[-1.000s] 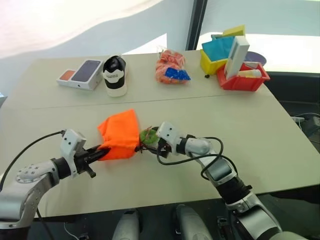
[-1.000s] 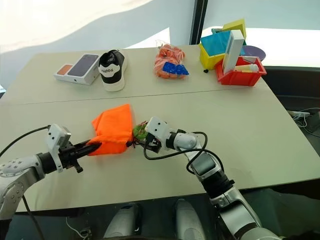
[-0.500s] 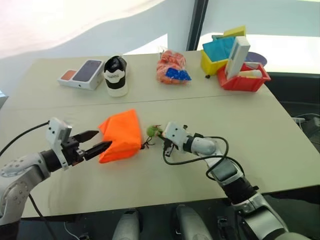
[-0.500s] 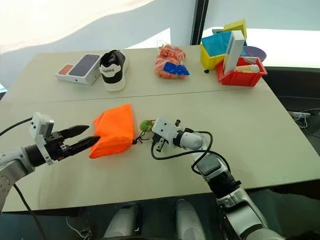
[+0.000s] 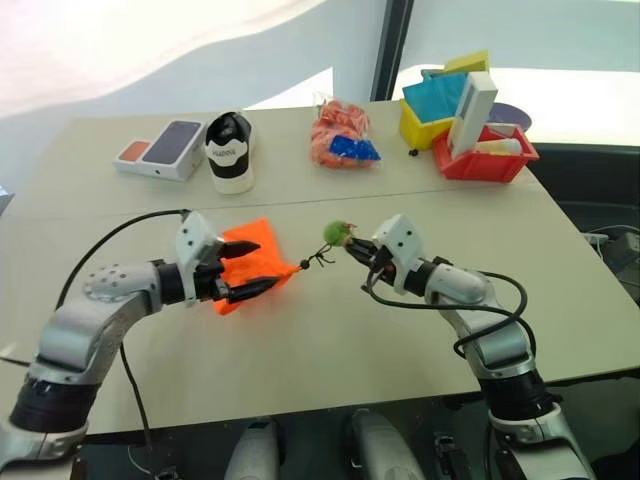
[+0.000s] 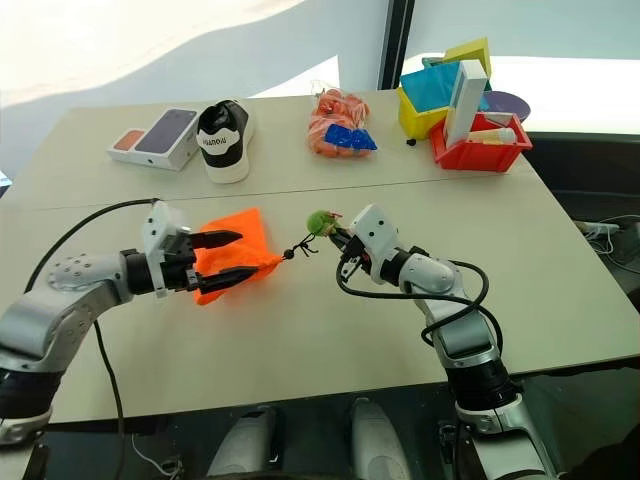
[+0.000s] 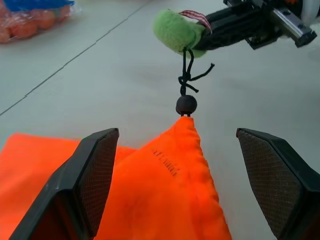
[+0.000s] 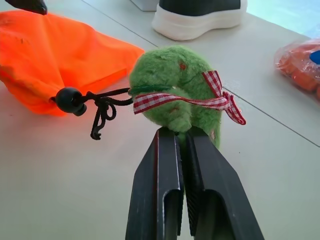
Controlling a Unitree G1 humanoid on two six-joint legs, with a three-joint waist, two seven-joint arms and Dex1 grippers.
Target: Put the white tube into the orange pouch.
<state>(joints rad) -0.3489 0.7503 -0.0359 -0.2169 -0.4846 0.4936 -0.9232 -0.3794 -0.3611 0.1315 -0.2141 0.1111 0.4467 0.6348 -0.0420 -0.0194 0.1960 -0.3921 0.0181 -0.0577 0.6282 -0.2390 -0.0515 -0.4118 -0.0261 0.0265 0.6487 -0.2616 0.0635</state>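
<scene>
The orange pouch (image 5: 248, 262) lies on the table (image 5: 300, 340) in front of me, its long axis running roughly left to right, with the gathered mouth drawn to a point that faces my right side. From that point a thin black cord (image 7: 186, 75) with a black bead (image 7: 186, 105) runs to the green fuzzy loop (image 8: 172, 90), which has a red-and-white checked ribbon (image 8: 200, 100) tied round it. My right tool (image 8: 180, 135) is pinched tight on that green loop and holds it up off the table, just to the right of the pouch, so the cord is stretched between them and the mouth end of the pouch is lifted a little. My left tool (image 5: 246, 270) stands wide, its two black fingers (image 7: 95, 175) spread to either side of the pouch's pointed end, one above the fabric and one just at its near edge; I cannot tell whether either pad touches the cloth. The wider body of the pouch spreads back under my left tool. The white tube (image 5: 497, 147) is well apart from both tools, lying on its side in the red bin (image 5: 480, 165) at the far right corner of the table, its long axis roughly left to right, beside a tall white box (image 5: 471, 115) that leans in the same bin.
</scene>
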